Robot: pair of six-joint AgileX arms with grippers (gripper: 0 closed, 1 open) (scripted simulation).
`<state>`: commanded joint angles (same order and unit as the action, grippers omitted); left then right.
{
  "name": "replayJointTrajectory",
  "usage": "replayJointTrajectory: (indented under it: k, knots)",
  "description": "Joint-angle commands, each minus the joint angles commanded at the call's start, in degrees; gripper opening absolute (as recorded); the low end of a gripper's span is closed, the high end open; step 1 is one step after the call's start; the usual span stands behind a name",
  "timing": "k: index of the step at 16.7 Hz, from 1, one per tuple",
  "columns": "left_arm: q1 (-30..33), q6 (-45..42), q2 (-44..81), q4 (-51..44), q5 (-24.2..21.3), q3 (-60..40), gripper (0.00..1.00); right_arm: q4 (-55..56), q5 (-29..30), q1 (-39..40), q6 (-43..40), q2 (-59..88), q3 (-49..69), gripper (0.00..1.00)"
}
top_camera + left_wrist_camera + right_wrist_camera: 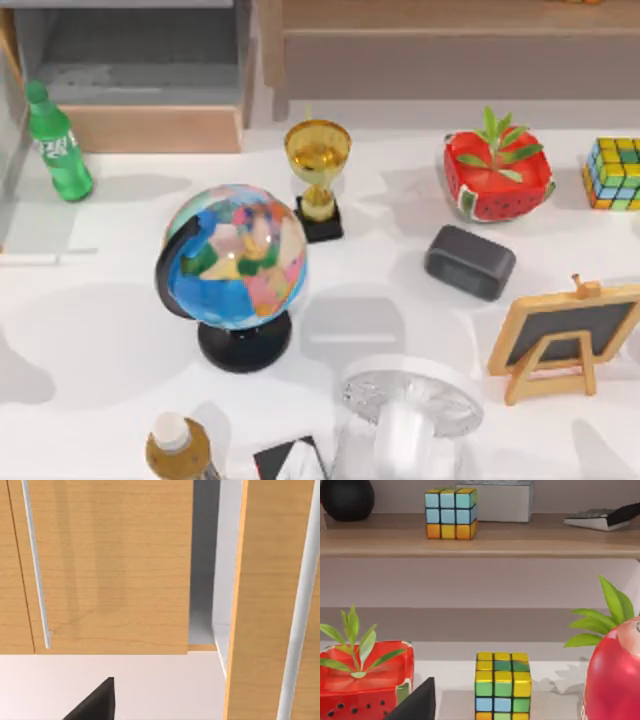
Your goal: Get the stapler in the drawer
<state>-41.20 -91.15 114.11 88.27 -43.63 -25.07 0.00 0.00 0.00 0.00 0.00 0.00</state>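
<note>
- drawer (150, 128) sits at the counter's far left corner, pulled open: grey floor bare, tan front panel facing the counter
- stapler: cannot tell where it lies, so its long axis and its direction from either pincer can't be called
- left pincer (95, 705) looks at tan wood panels with a grey gap between them; judged close to the drawer, so the nearer arm for the drop; open or closed, cannot tell
- right pincer (417, 704) low at the far right edge, facing the colour cube (501, 687) and watermelon pot (365, 675); state cannot tell
- dark grey block (470, 262): cannot tell whether it is the stapler, the target
- judged next: grasp the stapler first
</note>
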Motion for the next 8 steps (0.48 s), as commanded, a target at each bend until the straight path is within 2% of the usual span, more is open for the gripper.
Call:
replayJointTrajectory:
  k: [5,8]
  knots:
    - [-0.03,0.06,-0.06,-0.25,0.18,-0.32,1.0,0.0,0.0,0.0,0.0,0.0,0.0,1.0]
    - [2.08,0.04,1.05,-1.67,2.06,-2.78,1.0,0.0,0.0,0.0,0.0,0.0,0.0,1.0]
